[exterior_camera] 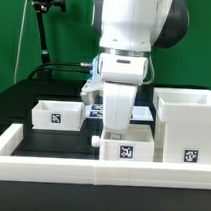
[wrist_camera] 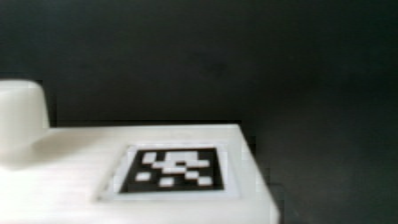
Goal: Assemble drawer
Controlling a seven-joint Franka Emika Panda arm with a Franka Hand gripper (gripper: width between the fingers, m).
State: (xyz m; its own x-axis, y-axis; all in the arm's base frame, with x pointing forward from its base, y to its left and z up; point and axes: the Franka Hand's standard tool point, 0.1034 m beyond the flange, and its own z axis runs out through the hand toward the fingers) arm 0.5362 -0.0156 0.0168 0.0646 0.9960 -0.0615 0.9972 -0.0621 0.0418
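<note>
One small white drawer tray (exterior_camera: pixel 126 150), with a tag on its side and a knob (exterior_camera: pixel 97 140) toward the exterior view's left, sits just behind the front border wall. My gripper (exterior_camera: pixel 117 129) comes straight down onto this tray, and the tray hides its fingertips. The wrist view shows the tray's tagged face (wrist_camera: pixel 175 168) very close, with the knob (wrist_camera: pixel 18 115) beside it and no fingers. A second tray (exterior_camera: pixel 55 115) stands at the exterior view's left. The tall housing (exterior_camera: pixel 188 123) stands at the exterior view's right.
The long low white border wall (exterior_camera: pixel 80 172) runs along the front and up the exterior view's left side. The marker board (exterior_camera: pixel 91 110) lies flat behind the arm. A black camera stand (exterior_camera: pixel 42 30) rises at the back left.
</note>
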